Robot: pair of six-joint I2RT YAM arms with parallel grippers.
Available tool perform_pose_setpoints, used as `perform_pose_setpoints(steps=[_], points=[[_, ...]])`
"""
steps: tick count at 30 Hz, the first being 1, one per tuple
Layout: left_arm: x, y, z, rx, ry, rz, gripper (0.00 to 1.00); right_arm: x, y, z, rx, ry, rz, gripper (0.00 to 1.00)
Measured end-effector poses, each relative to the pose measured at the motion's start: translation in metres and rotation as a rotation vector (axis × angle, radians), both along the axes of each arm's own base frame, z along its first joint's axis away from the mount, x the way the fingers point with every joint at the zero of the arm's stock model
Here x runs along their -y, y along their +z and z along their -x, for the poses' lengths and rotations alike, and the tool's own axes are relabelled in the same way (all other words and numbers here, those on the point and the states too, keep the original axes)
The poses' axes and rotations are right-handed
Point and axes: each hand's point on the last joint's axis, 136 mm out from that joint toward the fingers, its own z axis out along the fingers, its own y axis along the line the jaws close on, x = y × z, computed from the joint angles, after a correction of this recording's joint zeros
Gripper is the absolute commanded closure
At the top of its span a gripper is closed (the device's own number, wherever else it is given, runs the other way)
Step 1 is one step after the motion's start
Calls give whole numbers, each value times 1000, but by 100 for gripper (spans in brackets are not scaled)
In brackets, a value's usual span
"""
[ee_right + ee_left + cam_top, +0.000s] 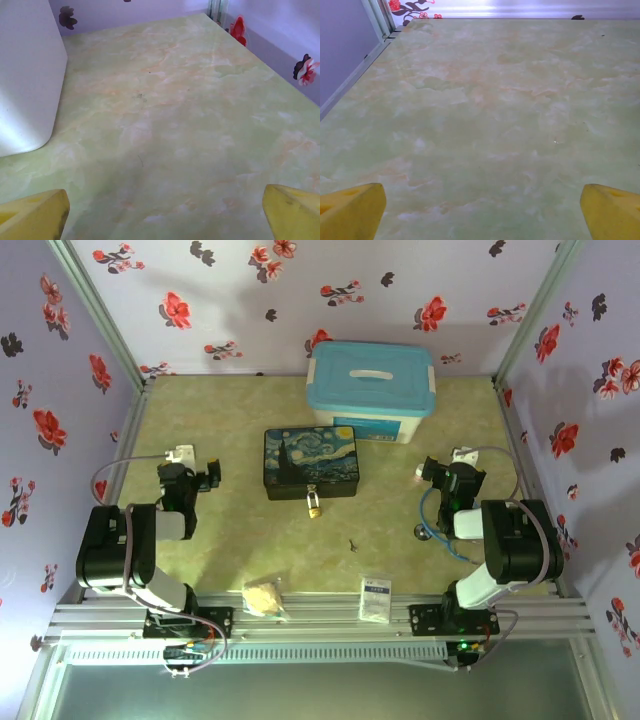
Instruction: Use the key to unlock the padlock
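The small brass padlock [313, 504] lies on the table against the front edge of the Starry-Night tin box [311, 462], its silver shackle pointing toward the box. The tiny dark key [354, 545] lies on the green table to the right of the padlock and nearer to me, apart from it. My left gripper [208, 477] rests at the left, well away from the box. In the left wrist view it [482, 220] is open, its yellow fingertips [352, 210] wide apart over bare table. My right gripper [427, 472] sits at the right, also open [162, 220] with nothing between its fingertips [292, 212].
A white bin with a blue lid [372, 390] stands behind the tin box, and its wall [25, 75] is at the left of the right wrist view. A crumpled yellowish lump [264, 598] and a white packet [376, 598] lie at the front edge. A small round cap [424, 532] sits by the right arm.
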Motion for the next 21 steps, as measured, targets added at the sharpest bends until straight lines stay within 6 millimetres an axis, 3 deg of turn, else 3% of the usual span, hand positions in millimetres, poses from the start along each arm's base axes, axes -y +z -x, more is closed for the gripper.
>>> perform_pose_setpoints(steps=[21], points=[[1, 0, 0, 0, -7, 3, 0, 0, 0, 0, 0, 0, 0, 1]])
